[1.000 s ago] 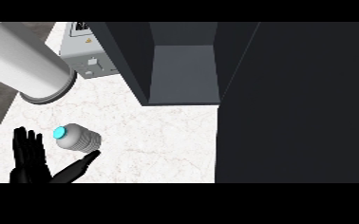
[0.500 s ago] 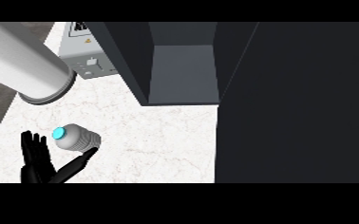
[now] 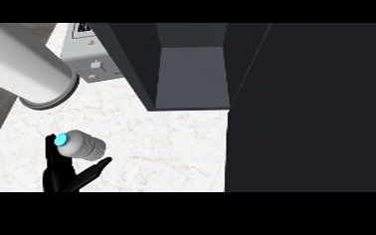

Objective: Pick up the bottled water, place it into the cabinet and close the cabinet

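The bottled water (image 3: pixel 81 146) stands on the white marble counter (image 3: pixel 161 139), bottom left of the head view, well apart from the open cabinet (image 3: pixel 189 77) further back and to the right. Seen from above: blue cap, ribbed pale body. It's probably light to middling in weight, thin plastic that gives a bit if squeezed, smooth and a little slippery, and round, so it could roll if tipped. Not fragile. Best hold looks like a wrap around the ribbed middle of the body, below the cap, where the ridges give some purchase; grabbing the cap alone would likely let it swing. The left hand (image 3: pixel 64 174) comes in from the lower edge, right at the bottle, fingers straight and pointing up along its left side, thumb splayed out to the right below it, so the bottle sits in the fork between the two. The hand is spread wide with nothing clasped; whether a finger touches the bottle can't be told. The right hand doesn't show. A dark door (image 3: pixel 301 109) fills the right side. A grey box (image 3: pixel 92 59) sits at the back left.
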